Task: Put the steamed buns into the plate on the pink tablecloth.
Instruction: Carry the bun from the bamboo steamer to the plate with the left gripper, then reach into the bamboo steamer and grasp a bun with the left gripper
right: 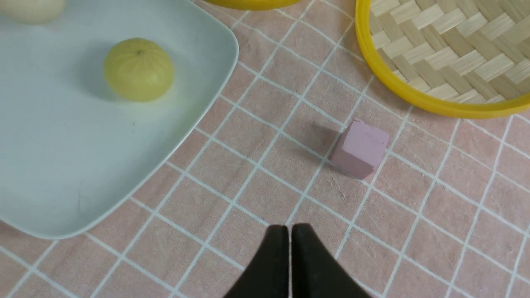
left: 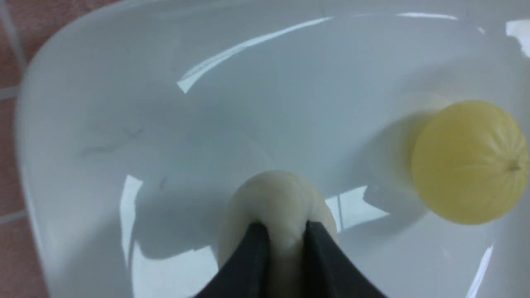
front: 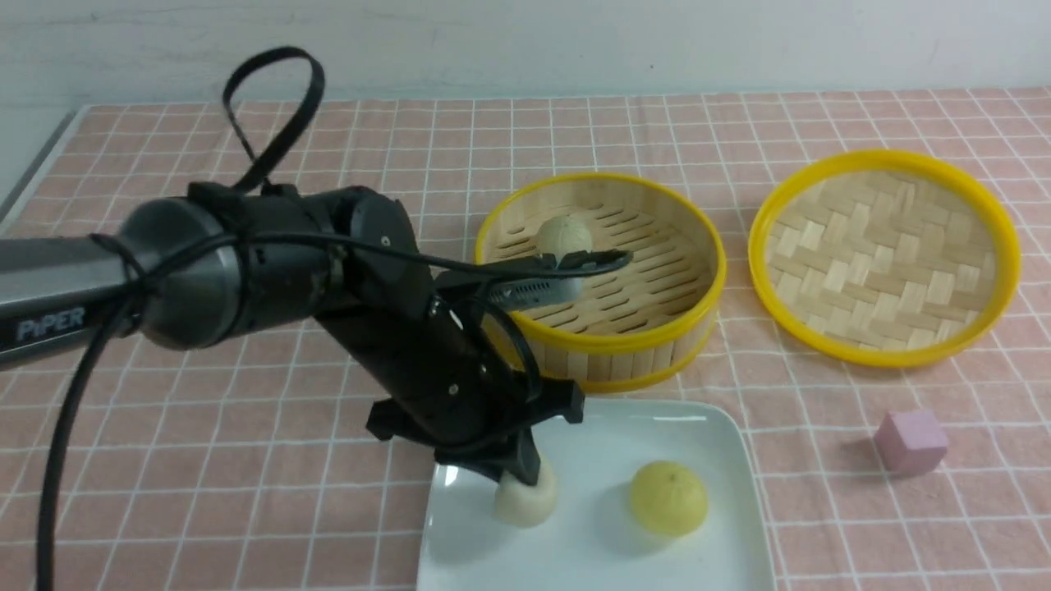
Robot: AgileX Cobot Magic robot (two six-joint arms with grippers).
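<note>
My left gripper (front: 525, 484) is shut on a pale beige steamed bun (front: 525, 499), which rests on the white square plate (front: 706, 460). In the left wrist view the gripper (left: 285, 231) pinches the bun (left: 275, 198) over the plate (left: 145, 103). The yellow bun (front: 667, 497) lies on the plate to the right; it also shows in the left wrist view (left: 470, 161) and the right wrist view (right: 138, 69). Another pale bun (front: 564, 235) sits in the bamboo steamer basket (front: 657, 345). My right gripper (right: 290, 231) is shut and empty above the pink tablecloth (right: 265, 165); it is not in the front view.
The yellow-rimmed woven lid (front: 885, 256) lies at the right on the pink tablecloth (front: 205, 460). A small pink cube (front: 911, 442) sits right of the plate, and shows in the right wrist view (right: 360, 148). The left arm's cable (front: 275, 115) loops above the arm.
</note>
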